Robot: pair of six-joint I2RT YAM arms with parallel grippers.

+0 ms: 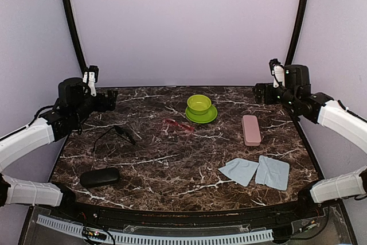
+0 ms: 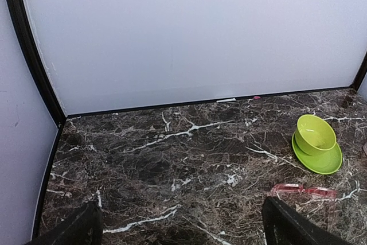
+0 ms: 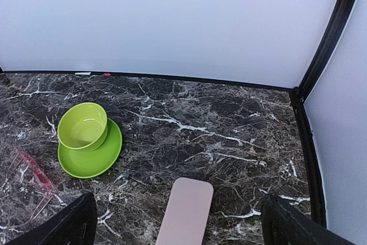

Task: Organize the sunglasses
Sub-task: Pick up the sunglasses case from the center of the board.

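Ready position: the left gripper (image 2: 183,236) and right gripper (image 3: 183,230) hung over the marble table (image 1: 172,162) with fingers spread wide, gripping nothing. The red-framed sunglasses (image 2: 303,190) lay just beyond the left gripper's inner finger, with the green bowl (image 2: 314,135) on its saucer (image 2: 321,162) farther ahead. The black-framed sunglasses (image 1: 125,133) lay behind the left fingers, toward that arm's base. A pink case (image 3: 186,210) lay under the gap between the right fingers.
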